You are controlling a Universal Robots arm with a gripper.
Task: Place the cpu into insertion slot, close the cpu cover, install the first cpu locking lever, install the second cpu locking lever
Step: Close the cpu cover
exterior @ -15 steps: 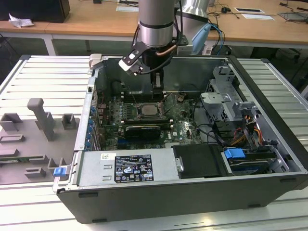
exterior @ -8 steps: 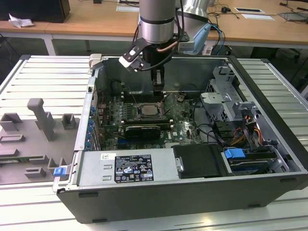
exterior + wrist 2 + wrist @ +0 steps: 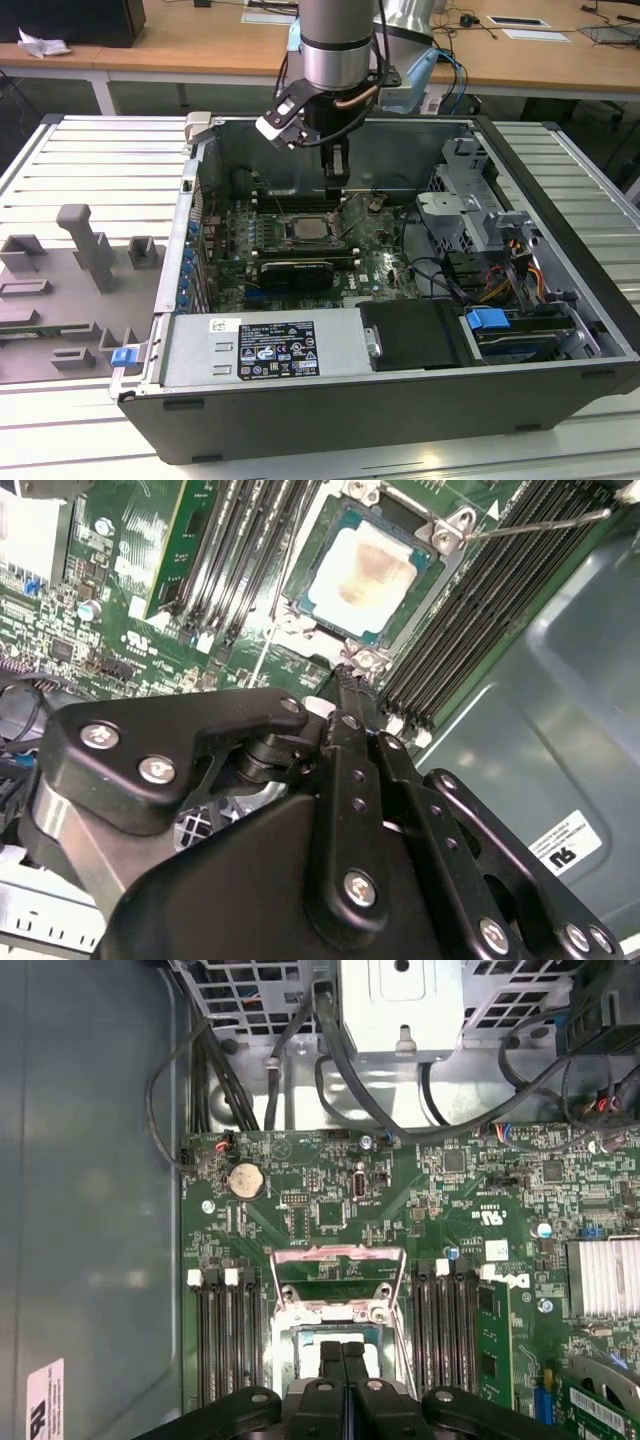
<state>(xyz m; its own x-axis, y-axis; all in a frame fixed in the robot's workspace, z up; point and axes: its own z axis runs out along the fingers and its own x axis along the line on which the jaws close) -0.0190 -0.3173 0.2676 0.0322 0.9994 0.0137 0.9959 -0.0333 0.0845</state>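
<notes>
While the arm reaches down into the open computer case (image 3: 400, 415), its gripper (image 3: 337, 193) hangs over the green board (image 3: 330, 1200), just beside the chip socket. Both wrist views show the fingers (image 3: 330, 1365) pressed flat together with nothing held between them. Their tips sit at the edge of the socket, and it is unclear whether they touch it.

The cpu (image 3: 360, 578) lies flat in the socket, its pale metal top smeared with a brownish stain and ringed by a green border. In the exterior view it sits near the middle of the board (image 3: 308, 229), with a long black card (image 3: 295, 270) close by.

In the first wrist view the cpu cover (image 3: 338, 1254) stands lifted off the socket, and the board shows through its open centre. A thin locking lever (image 3: 540, 522) juts out from one corner of the socket, over the rows of dark memory slots (image 3: 470, 610). The case rests on a slatted metal table (image 3: 90, 160), where grey blocks (image 3: 85, 240) stand at the exterior view's left.
</notes>
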